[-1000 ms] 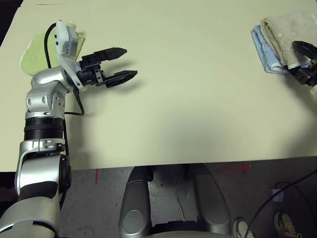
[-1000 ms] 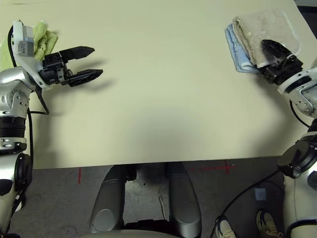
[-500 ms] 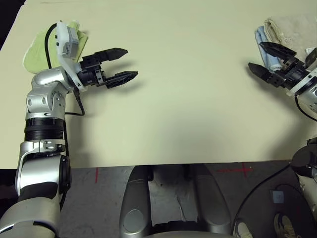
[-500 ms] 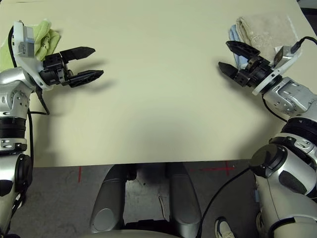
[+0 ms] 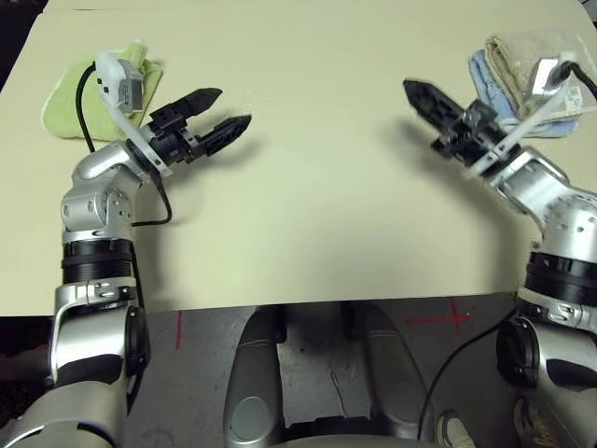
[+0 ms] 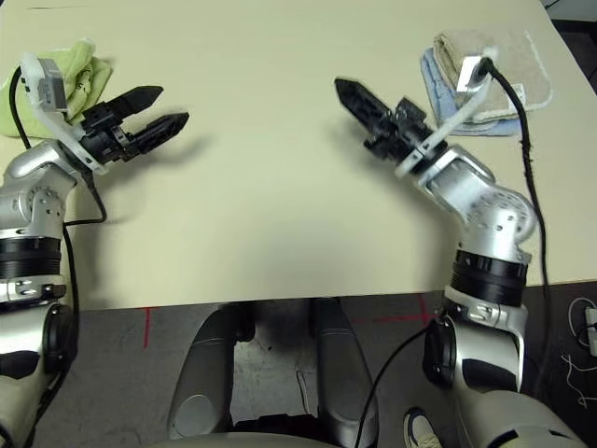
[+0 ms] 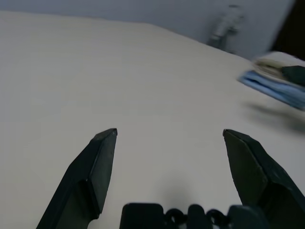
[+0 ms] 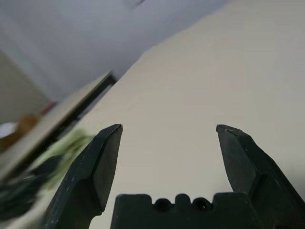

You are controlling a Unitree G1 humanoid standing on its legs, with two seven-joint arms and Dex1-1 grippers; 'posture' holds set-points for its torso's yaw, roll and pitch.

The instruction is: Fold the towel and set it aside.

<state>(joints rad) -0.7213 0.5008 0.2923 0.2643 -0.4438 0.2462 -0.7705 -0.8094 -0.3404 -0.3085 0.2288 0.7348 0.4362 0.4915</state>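
Table: a wide cream-coloured table (image 5: 308,205), bare across its middle.
Towel: the beige towel (image 6: 499,61) lies folded at the table's far right corner, stacked on top of a light blue towel (image 6: 438,84). White edging shows along its rim. Nothing grips it.
Light blue towel: its edge sticks out from under the beige one on the side facing the table's middle.
Green towel: a lime-green towel (image 5: 70,93) lies crumpled at the far left corner, well apart from the stack.
Left gripper: the left gripper (image 5: 213,119) hovers above the table near the green towel, pointing toward the centre. Its two black fingers are spread apart and hold nothing.
Right gripper: the right gripper (image 6: 364,110) hangs over the table, inward of the towel stack, pointing toward the left side. Its fingers are spread wide, released and empty.
Cable: a black cable (image 6: 522,121) runs along the right arm, passing over the stack.
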